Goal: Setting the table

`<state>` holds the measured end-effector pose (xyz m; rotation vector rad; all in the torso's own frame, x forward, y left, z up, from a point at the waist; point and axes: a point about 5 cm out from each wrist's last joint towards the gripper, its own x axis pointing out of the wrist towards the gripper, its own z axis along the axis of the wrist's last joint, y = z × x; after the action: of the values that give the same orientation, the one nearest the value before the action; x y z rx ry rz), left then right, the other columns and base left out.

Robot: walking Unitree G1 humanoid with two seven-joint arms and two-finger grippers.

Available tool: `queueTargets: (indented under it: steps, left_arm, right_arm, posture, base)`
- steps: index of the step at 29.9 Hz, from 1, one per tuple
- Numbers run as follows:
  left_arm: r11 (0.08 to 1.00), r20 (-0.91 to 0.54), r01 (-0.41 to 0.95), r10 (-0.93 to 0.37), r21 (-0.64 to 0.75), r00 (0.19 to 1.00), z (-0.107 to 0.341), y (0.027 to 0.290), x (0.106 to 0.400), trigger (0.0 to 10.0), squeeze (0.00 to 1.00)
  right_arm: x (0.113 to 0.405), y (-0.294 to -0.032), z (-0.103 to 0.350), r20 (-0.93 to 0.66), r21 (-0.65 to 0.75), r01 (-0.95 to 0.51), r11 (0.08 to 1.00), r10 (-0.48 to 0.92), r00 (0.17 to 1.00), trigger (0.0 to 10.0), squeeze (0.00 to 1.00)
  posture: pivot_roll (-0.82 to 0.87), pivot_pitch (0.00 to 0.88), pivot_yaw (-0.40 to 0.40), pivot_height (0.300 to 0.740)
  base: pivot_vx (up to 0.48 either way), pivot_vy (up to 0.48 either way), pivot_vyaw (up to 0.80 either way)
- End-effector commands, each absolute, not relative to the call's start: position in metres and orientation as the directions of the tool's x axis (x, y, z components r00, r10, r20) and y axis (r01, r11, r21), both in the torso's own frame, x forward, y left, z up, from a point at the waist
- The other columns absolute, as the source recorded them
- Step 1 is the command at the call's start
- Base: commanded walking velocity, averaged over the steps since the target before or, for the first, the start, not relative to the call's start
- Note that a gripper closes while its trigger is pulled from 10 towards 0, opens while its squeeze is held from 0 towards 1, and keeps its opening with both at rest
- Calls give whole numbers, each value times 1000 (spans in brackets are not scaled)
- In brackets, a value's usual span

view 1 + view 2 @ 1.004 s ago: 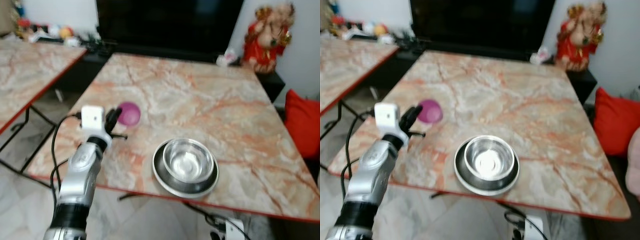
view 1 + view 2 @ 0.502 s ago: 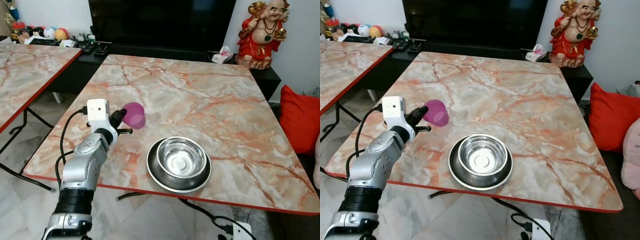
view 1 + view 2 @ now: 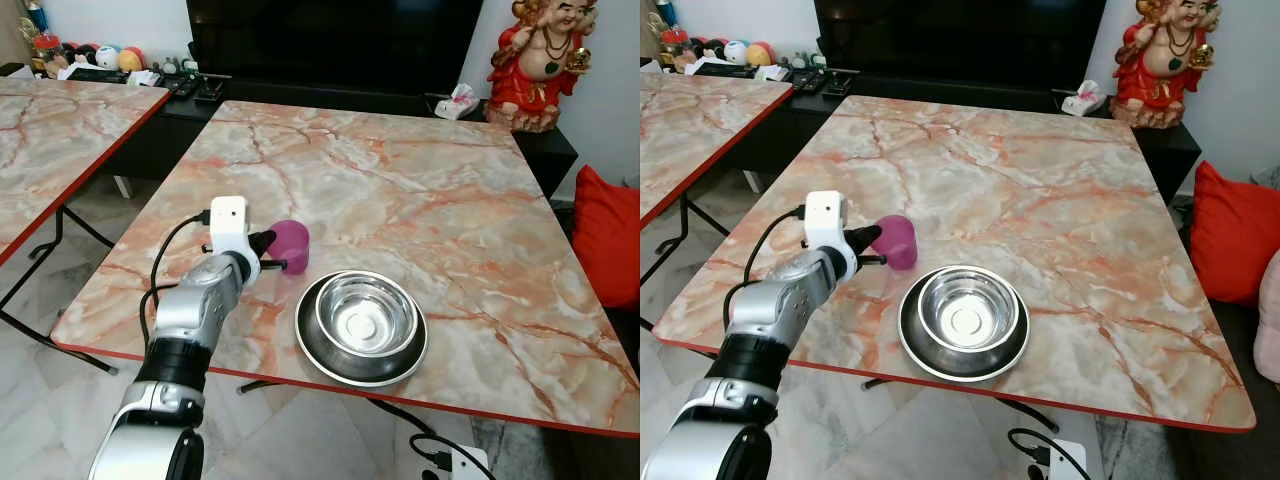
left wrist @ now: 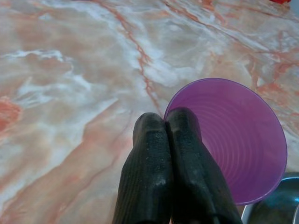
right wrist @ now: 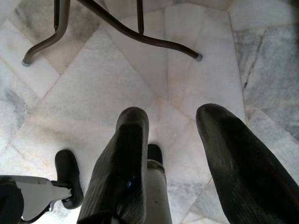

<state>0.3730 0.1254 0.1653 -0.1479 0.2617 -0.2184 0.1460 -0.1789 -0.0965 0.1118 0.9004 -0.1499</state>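
Pinching rim of purple cup (image 3: pixel 290 246), left gripper (image 4: pixel 174 125) has fingers pressed together on cup wall, one inside, one outside. Cup tilted on side, mouth toward wrist camera, just left of steel bowl (image 3: pixel 362 318), above marble table (image 3: pixel 420 190); contact with tabletop unclear. Bowl sits in steel plate (image 3: pixel 316 357) near table's front edge. Cup looks thin ribbed plastic: light, flexible, easily crushed or slipped; rim pinch suits it, gentle squeeze. Right gripper (image 5: pixel 187 140) hangs idle over floor, fingers spread.
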Motion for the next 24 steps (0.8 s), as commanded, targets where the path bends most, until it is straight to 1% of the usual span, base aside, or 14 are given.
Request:
queueTargets:
  steps: [1, 6, 9, 15, 17, 18, 20, 22, 23, 24]
  left_arm:
    - [968, -267, 202, -237, -150, 934, 165, 122, 375, 10000, 0]
    - [971, -292, 192, -227, -146, 929, 161, 123, 375, 10000, 0]
    - [973, -298, 181, -217, -144, 930, 163, 127, 375, 10000, 0]
    - [973, -297, 187, -220, -134, 929, 165, 128, 375, 10000, 0]
    - [973, -299, 187, -219, -131, 929, 165, 129, 376, 10000, 149]
    - [974, -299, 187, -219, -131, 929, 166, 129, 376, 10000, 149]
    - [973, -299, 188, -220, -132, 929, 166, 129, 376, 10000, 188]
    - [973, -295, 189, -221, -134, 930, 168, 128, 376, 10000, 380]
    - [972, -289, 191, -223, -137, 931, 169, 127, 376, 10000, 439]
    - [972, -286, 191, -224, -139, 932, 170, 127, 376, 10000, 439]
  right_arm:
    - [144, -178, -97, -788, 30, 176, 984, -85, 609, 10000, 0]
    - [142, -172, -99, -793, 30, 176, 984, -84, 603, 10000, 0]
    - [144, -178, -97, -791, 27, 177, 984, -88, 605, 10000, 0]
    - [145, -180, -97, -790, 26, 177, 984, -88, 606, 10000, 0]
    - [145, -180, -97, -790, 26, 177, 984, -88, 607, 10000, 0]
    - [145, -180, -97, -790, 26, 178, 984, -89, 607, 10000, 0]
    - [144, -181, -97, -791, 25, 179, 983, -90, 606, 10000, 0]
    - [144, -181, -97, -791, 25, 180, 983, -91, 604, 10000, 0]
    - [144, -181, -97, -792, 24, 179, 984, -90, 604, 10000, 0]
    - [144, -181, -97, -792, 24, 179, 984, -90, 604, 10000, 0]
  posture:
    - [122, 0, -41, 740]
    - [123, 0, -42, 740]
    - [127, 0, -45, 740]
    - [127, 0, -45, 740]
    - [125, 0, -44, 740]
    - [125, 0, -44, 740]
    - [125, 0, -44, 740]
    - [126, 0, -44, 740]
    - [127, 0, -45, 740]
    - [127, 0, -45, 740]
  base:
    - [0, 0, 0]
    - [0, 0, 0]
    - [0, 0, 0]
    - [0, 0, 0]
    - [0, 0, 0]
    - [0, 0, 0]
    - [0, 0, 0]
    - [0, 0, 0]
    - [0, 0, 0]
    - [0, 0, 0]
